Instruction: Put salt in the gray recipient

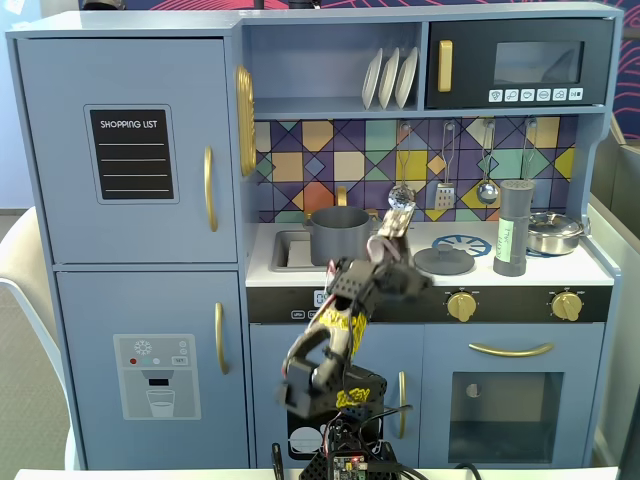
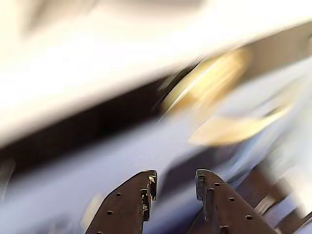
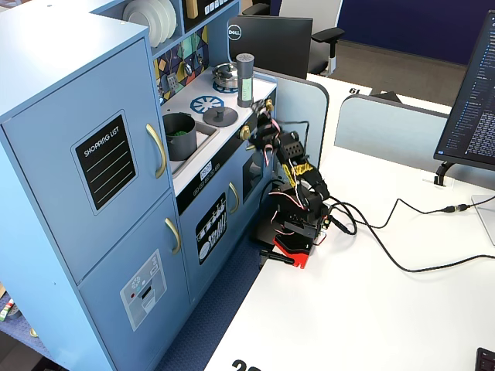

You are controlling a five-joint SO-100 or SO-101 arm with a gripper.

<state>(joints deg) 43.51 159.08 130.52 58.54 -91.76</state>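
While the wrist view blurs, the gripper (image 2: 175, 183) seems slightly parted and empty; tall dark-gray salt shaker (image 1: 510, 228) stands at three o'clock of matte gray pot (image 1: 340, 235).

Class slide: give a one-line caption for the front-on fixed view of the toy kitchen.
Robot gripper raised before the counter, gray pot in the sink, salt shaker upright beside the silver pot.

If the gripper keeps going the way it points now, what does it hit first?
Probably the kitchen's dark knob panel with its gold knob, judging by the blurred wrist view; the gripper looks open and empty. Depth is unclear.
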